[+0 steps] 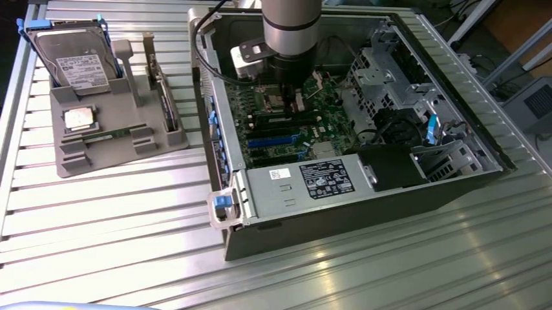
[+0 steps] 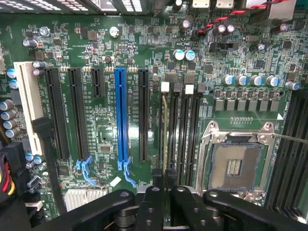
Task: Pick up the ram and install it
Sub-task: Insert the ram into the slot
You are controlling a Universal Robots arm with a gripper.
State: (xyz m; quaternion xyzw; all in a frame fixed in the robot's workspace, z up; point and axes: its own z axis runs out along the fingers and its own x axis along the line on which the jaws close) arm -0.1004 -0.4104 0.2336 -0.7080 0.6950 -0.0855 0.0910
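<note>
In the wrist view the ram shows edge-on as a thin, pale gold line. It stands upright over the first of the black memory slots, beside the CPU socket; whether it touches the slot I cannot tell. My gripper is shut on its middle, one black finger pressed to each side. Seen from the exterior view, my gripper reaches down into the open computer case, low over the green motherboard.
A grey tray at the exterior view's left holds a hard drive and a silver CPU chip. On the board are a blue slot, black slots and a white slot. A black cable hangs off the arm.
</note>
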